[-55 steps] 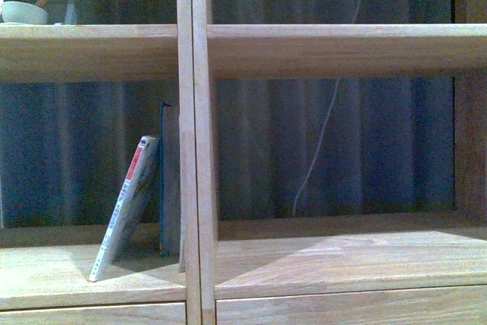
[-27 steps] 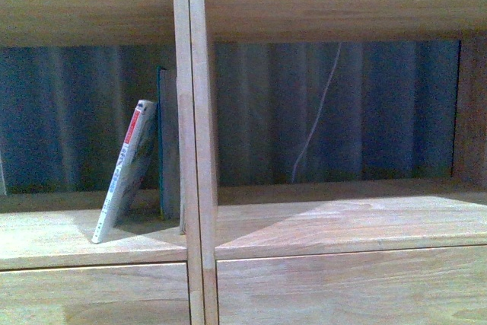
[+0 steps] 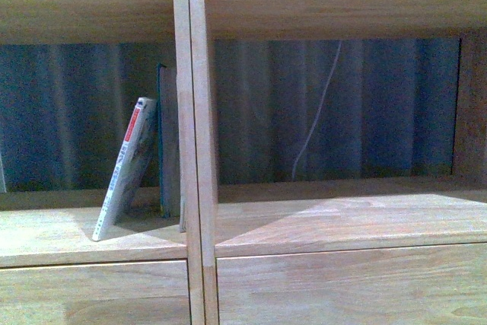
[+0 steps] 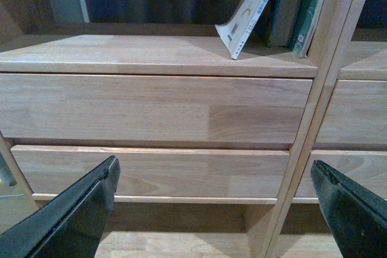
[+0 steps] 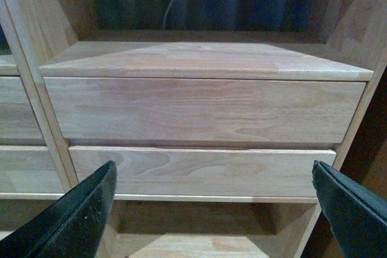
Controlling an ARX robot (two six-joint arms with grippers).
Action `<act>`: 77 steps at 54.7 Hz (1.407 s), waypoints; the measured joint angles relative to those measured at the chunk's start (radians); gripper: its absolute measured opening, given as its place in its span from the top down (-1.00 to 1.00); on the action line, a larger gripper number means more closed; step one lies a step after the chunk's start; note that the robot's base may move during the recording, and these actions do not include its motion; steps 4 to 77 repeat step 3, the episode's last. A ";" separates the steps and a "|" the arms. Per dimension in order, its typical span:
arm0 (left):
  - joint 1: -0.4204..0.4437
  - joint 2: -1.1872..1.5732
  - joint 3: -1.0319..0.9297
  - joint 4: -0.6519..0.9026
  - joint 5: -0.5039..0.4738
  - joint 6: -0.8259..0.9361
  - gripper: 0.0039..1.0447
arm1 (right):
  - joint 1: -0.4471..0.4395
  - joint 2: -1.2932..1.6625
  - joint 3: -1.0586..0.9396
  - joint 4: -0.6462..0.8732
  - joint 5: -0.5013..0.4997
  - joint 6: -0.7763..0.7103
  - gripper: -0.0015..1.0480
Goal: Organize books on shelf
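In the front view, the light-wood shelf (image 3: 91, 237) is seen close up, with its double central upright (image 3: 194, 142) dividing a left compartment from a right one. In the left compartment, a thin pale paperback (image 3: 125, 169) with a red-topped spine is observed tilted, its foot out on the board and its top leaned against a taller dark teal book (image 3: 168, 142). The teal book is stood upright, just beside the central upright; whether the two actually touch cannot be told. The right compartment is backed by a dark blue curtain (image 3: 380, 104), down which a thin pale cord (image 3: 316, 116) is hung. Plain drawer fronts (image 3: 342, 287) are noted below the boards. In the left wrist view, the left pincer (image 4: 221, 200) is seen with its two dark fingers (image 4: 72, 216) set wide apart, nothing held between them; it is faced toward the two stacked drawer fronts under the left compartment, well below the paperback (image 4: 251, 10) and the teal book (image 4: 311, 4). In the right wrist view, the right pincer (image 5: 217, 203) is likewise recorded as spread wide and empty, faced toward the drawer fronts (image 5: 199, 110) under the right compartment.
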 joint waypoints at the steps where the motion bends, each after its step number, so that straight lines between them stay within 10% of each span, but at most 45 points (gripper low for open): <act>1: 0.000 0.000 0.000 0.000 0.000 0.000 -0.86 | 0.000 0.000 0.000 0.000 0.000 0.000 -0.86; 77: 0.000 0.000 0.000 0.000 0.000 0.000 -0.86 | 0.000 0.000 0.000 0.000 0.000 0.000 -0.86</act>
